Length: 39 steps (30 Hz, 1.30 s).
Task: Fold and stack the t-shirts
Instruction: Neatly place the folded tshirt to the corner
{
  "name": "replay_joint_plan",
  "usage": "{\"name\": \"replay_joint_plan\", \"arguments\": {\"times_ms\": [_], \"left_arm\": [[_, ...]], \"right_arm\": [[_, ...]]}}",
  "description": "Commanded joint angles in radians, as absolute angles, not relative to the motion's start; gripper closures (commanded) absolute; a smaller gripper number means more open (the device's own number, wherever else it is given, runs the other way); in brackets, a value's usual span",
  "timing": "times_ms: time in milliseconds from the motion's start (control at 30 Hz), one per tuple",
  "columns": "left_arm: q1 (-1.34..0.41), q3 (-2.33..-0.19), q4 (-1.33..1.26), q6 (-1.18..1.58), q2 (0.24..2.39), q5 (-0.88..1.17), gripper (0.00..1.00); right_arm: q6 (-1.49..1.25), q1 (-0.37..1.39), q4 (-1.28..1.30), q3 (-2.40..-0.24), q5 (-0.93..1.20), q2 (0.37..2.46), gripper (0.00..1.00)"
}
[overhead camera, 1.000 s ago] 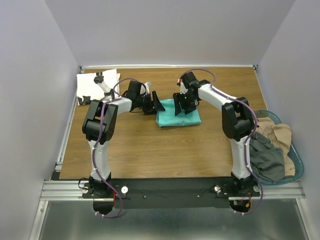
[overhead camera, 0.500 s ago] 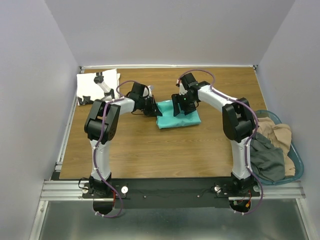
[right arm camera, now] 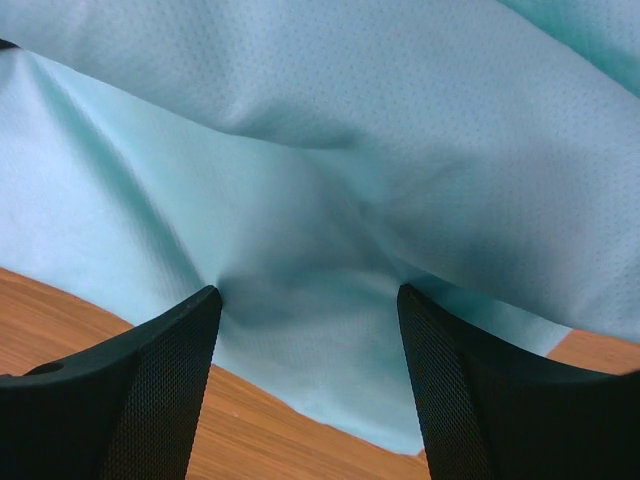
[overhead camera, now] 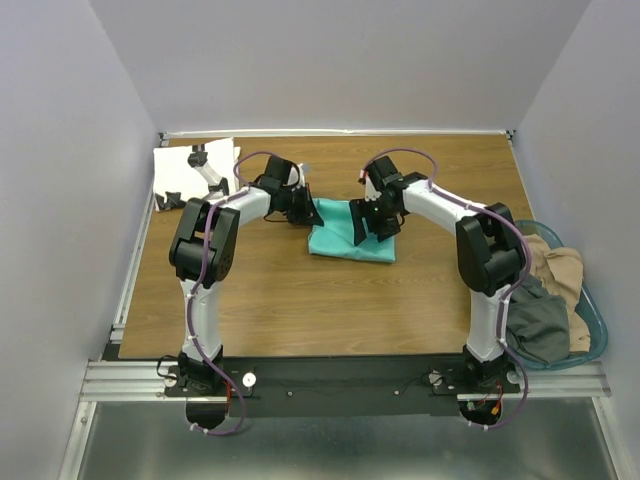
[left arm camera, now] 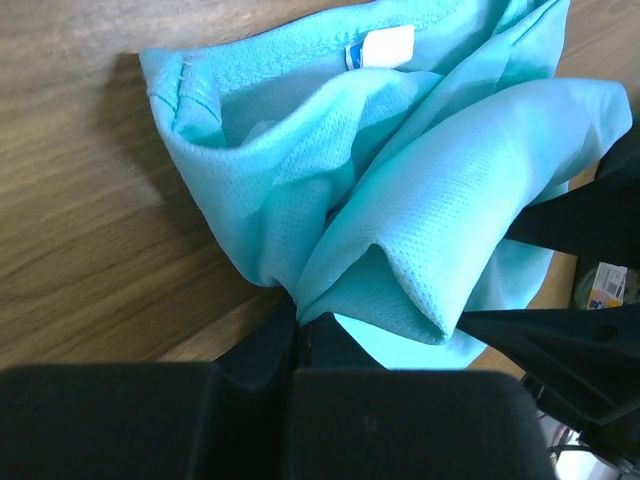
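Observation:
The turquoise t-shirt (overhead camera: 338, 242) lies folded mid-table, its left side bunched up. My left gripper (overhead camera: 307, 209) is shut on that bunched edge; in the left wrist view the cloth (left arm camera: 450, 180) fans out from the pinched jaws (left arm camera: 300, 322), the white neck label (left arm camera: 380, 47) at the top. My right gripper (overhead camera: 368, 224) stands open on the shirt's middle, its fingertips (right arm camera: 195, 325) pressed against the fabric (right arm camera: 350, 150) with cloth spanning the gap. The white t-shirt (overhead camera: 190, 170) with black marks lies folded at the back left corner.
A teal basket (overhead camera: 596, 322) with tan and grey clothes sits off the table's right edge. Grey walls close in on the left, right and back. Bare wood (overhead camera: 300, 300) lies in front of the turquoise shirt.
My left gripper has closed on the turquoise shirt's left edge, which is now bunched. The right gripper shifted slightly nearer and stays open on the shirt, which now lies skewed.

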State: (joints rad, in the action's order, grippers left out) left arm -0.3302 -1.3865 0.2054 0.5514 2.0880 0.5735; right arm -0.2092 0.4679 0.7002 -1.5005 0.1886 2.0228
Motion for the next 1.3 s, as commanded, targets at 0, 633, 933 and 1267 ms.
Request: {"name": "replay_joint_plan", "arguments": {"times_ms": [0, 633, 933, 1267], "left_arm": [[-0.296, -1.427, 0.242, 0.509, 2.062, 0.568, 1.00], [-0.200, -1.885, 0.773, 0.152, 2.100, 0.252, 1.00], [-0.132, -1.997, 0.822, 0.068, 2.106, 0.247, 1.00], [-0.038, -2.085, 0.821, 0.008, 2.149, 0.331, 1.00]], "right_arm": [[-0.232, 0.471, 0.733, -1.473, 0.117, 1.971, 0.21], [-0.273, 0.469, 0.752, -1.473, 0.031, 1.904, 0.19], [-0.264, 0.468, 0.767, -1.489, 0.026, 1.913, 0.19], [-0.258, 0.466, 0.781, -1.500, 0.032, 1.919, 0.19]]}}
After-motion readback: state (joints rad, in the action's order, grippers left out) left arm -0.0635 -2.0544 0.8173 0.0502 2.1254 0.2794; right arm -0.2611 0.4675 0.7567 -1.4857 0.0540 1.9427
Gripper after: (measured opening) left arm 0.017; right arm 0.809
